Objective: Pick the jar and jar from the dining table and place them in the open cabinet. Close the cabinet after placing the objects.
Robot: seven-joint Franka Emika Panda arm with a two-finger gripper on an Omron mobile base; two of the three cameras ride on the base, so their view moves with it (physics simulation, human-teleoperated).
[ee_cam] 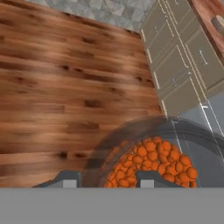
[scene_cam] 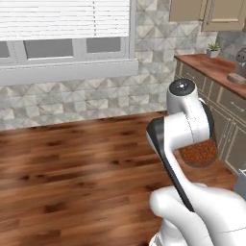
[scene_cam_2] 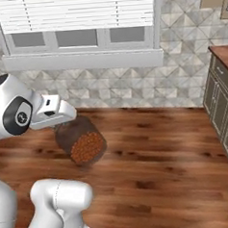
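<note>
Landmark: jar of reddish-brown grains [scene_cam_2: 84, 143], carried in mid-air above the wood-plank floor [scene_cam_2: 158, 166].

1. Window [scene_cam_2: 78, 22], white blinds lowered, wide white sill; on the tiled wall beyond the jar and to its left. No writing.
2. Wood-plank floor: open on all sides below the jar, running bare from the tiled wall [scene_cam_2: 181, 77] to the drawer fronts on the right. Widest free room lies left of the jar in the left base view.
3. Jar of grains: squat, clear glass, tilted on its side in the right base view; grains show orange-red in the hand view [ee_cam: 151, 164]. No label or brand legible. In the left base view it sits partly hidden behind the white arm, its lower curve showing [scene_cam: 199, 153].
4. Gripper [ee_cam: 105, 181]: jaws drawn in against the jar, one dark fingertip on each side of the glass; it has hold of this jar and nothing else.
5. Beige drawers [ee_cam: 175, 65], short silver handles, right of the jar; their fronts form the nearest hard edge.
6. Reddish wood counter [scene_cam: 211, 65] above those drawers, right of and beyond the jar.
7. Small potted plant [scene_cam: 213, 49] at the counter's far end.
8. Upper beige cabinet [scene_cam: 211, 14], right of and above the jar; whether a door stands open cannot be told.
</note>
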